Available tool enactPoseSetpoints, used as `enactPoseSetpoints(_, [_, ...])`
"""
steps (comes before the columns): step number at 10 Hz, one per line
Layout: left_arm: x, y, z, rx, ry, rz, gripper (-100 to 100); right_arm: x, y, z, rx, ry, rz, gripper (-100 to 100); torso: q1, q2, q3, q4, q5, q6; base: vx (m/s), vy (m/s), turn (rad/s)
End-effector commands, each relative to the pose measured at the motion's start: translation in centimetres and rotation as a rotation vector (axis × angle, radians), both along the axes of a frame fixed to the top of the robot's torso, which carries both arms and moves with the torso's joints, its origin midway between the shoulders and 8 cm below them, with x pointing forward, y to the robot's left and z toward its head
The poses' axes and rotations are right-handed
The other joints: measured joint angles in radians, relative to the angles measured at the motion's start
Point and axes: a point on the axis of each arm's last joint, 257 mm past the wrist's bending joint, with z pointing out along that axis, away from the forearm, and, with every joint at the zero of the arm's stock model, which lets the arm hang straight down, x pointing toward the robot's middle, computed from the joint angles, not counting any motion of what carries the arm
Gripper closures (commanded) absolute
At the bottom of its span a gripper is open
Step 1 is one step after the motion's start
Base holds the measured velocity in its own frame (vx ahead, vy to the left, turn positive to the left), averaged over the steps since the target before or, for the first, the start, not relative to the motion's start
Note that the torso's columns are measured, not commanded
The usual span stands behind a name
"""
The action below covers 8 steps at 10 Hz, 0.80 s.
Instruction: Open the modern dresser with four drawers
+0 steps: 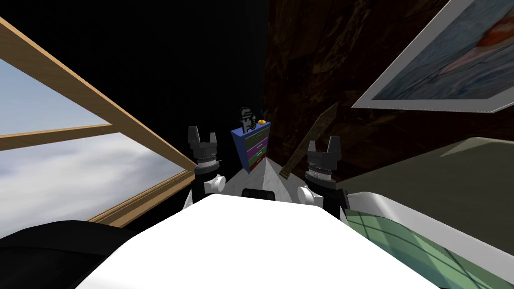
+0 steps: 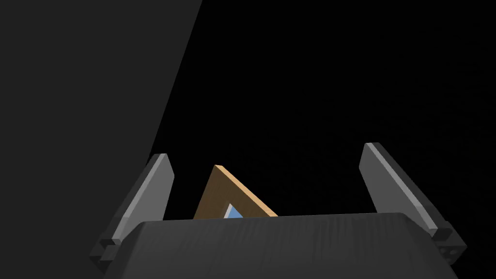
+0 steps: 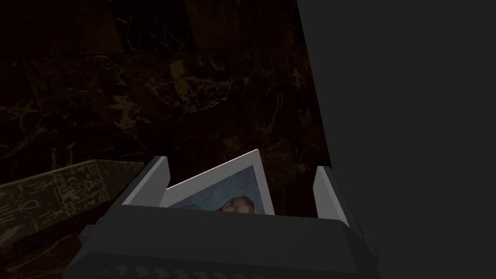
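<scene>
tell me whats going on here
Nothing is being handled yet. The robot faces a blue dresser with coloured drawer fronts, which stands far ahead of it. The left pincer and right pincer are held up in front, both open and empty, well short of the dresser.

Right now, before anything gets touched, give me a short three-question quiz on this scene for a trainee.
1. True or false: the left gripper is shut.
2. The blue dresser stands: A) well ahead, apart from both grippers; B) against the left gripper; C) tipped over on its side.
3. Fill in: the right gripper's fingers stand ____.
Key: 1 false; 2 A; 3 open.
</scene>
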Motion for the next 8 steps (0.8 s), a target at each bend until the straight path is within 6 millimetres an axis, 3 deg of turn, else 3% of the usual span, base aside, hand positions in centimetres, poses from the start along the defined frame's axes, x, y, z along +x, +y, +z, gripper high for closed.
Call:
enactPoseSetpoints(1, [0.0, 0.0, 0.0, 0.0, 0.0, 0.0, 0, 0.0, 0.0, 0.0, 0.0, 0.0, 0.0, 0, 0.0, 0.04, -0.082, 0.041, 0.0, 0.0, 0.0, 0.0, 0.0])
enactPoseSetpoints(8, [-0.01, 0.0, 0.01, 0.0, 0.0, 0.0, 0, -0.01, 0.0, 0.01, 0.0, 0.0, 0.0, 0, 0.0, 0.544, -1.087, 0.544, 0.0, 0.0, 0.0, 0.0, 0.0])
